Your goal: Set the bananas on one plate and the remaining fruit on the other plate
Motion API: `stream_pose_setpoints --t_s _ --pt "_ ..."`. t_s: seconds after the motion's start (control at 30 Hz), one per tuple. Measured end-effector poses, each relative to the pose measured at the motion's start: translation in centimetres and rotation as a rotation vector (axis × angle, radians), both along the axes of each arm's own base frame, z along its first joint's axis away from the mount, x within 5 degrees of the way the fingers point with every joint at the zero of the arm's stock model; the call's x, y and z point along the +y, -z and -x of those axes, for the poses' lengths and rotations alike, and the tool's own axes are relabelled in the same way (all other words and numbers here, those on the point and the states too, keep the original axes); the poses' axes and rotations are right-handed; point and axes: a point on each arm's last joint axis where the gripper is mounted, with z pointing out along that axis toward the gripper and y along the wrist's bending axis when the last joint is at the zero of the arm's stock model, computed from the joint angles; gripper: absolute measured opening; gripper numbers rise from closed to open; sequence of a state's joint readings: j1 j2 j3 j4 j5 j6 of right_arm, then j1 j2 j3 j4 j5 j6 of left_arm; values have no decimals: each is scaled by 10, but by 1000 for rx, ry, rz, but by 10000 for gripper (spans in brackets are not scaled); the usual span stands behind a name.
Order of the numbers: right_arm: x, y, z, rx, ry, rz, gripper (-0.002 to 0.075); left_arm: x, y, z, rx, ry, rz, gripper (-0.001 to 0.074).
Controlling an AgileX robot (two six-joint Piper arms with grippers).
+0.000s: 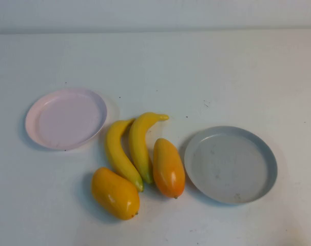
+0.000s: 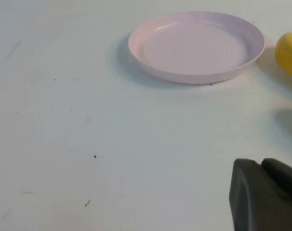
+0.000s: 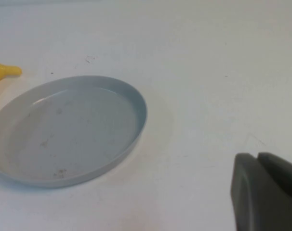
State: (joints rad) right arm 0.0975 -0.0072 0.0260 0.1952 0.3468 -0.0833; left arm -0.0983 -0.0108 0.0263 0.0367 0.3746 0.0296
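Observation:
Two yellow bananas (image 1: 117, 154) (image 1: 139, 143) lie side by side at the table's middle. One orange-yellow mango-like fruit (image 1: 114, 193) lies in front of them and another (image 1: 169, 167) to their right. The pink plate (image 1: 65, 118) is empty at the left; the grey-blue plate (image 1: 230, 164) is empty at the right. Neither arm shows in the high view. My left gripper (image 2: 261, 166) is shut and empty over bare table near the pink plate (image 2: 196, 45). My right gripper (image 3: 257, 159) is shut and empty beside the grey-blue plate (image 3: 69, 127). A banana tip (image 3: 4, 72) shows past that plate.
A piece of yellow fruit (image 2: 289, 54) shows at the edge of the left wrist view; I cannot tell which fruit it is. The white table (image 1: 155, 66) stretches to a far edge at the back. Small dark specks mark its surface.

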Motion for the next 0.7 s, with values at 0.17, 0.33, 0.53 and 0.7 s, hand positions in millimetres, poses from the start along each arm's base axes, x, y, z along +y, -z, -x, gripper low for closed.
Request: stream_pose_setpoints --t_s 0.17,0.33,0.53,0.7 --pt "0 0 0 0 0 0 -16 0 0 0 -1 0 -7 4" --pt "0 0 0 0 0 0 -16 0 0 0 -1 -1 -9 4" --pt "0 0 0 0 0 0 -16 0 0 0 -3 0 -6 4" --pt "0 0 0 0 0 0 -16 -3 -4 -1 -35 6 116 4"
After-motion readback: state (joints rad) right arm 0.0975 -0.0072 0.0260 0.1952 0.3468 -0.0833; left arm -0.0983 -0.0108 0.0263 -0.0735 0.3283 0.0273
